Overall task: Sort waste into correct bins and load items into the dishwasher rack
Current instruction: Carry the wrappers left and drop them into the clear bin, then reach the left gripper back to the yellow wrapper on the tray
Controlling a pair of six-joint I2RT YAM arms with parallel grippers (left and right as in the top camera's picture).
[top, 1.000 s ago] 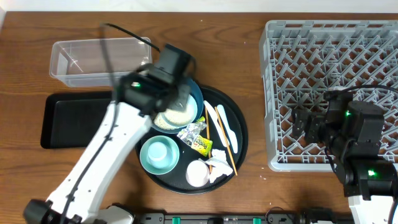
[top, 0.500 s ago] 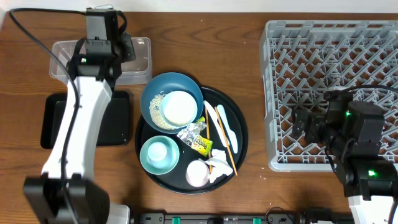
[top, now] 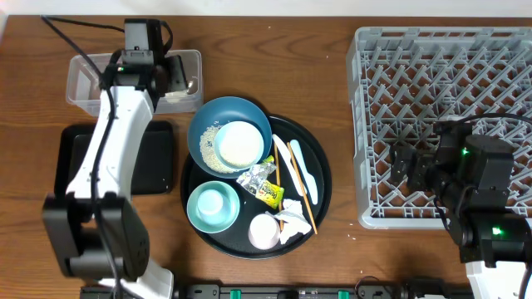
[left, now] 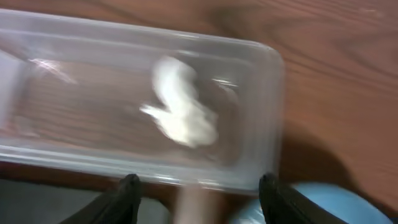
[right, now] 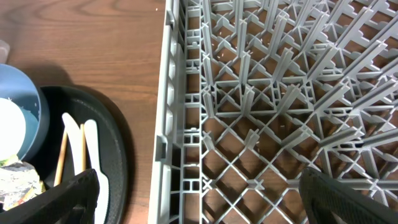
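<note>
My left gripper (left: 199, 186) hangs open over the right end of the clear tub (top: 91, 83), seen from overhead as well (top: 176, 79). A crumpled white tissue (left: 183, 115) lies loose inside the tub, clear of the fingers. The blue bowl (top: 204, 124) holds rice grains (top: 212, 149) and a white cup (top: 239, 143). My right gripper (right: 199, 186) stands open and empty above the left side of the dishwasher rack (top: 449, 83). The left wrist view is blurred.
The round black tray (top: 322, 195) carries a teal bowl (top: 212, 205), a white cup (top: 264, 232), another tissue (top: 291, 223), yellow (top: 270, 194) and silver (top: 256, 174) wrappers, chopsticks (top: 297, 189) and spoons (top: 304, 169). A black rectangular tray (top: 75, 162) lies under my left arm.
My left arm swung from over the blue bowl to the clear tub. Its jaws have opened and the tissue now lies in the tub. The right arm has not moved.
</note>
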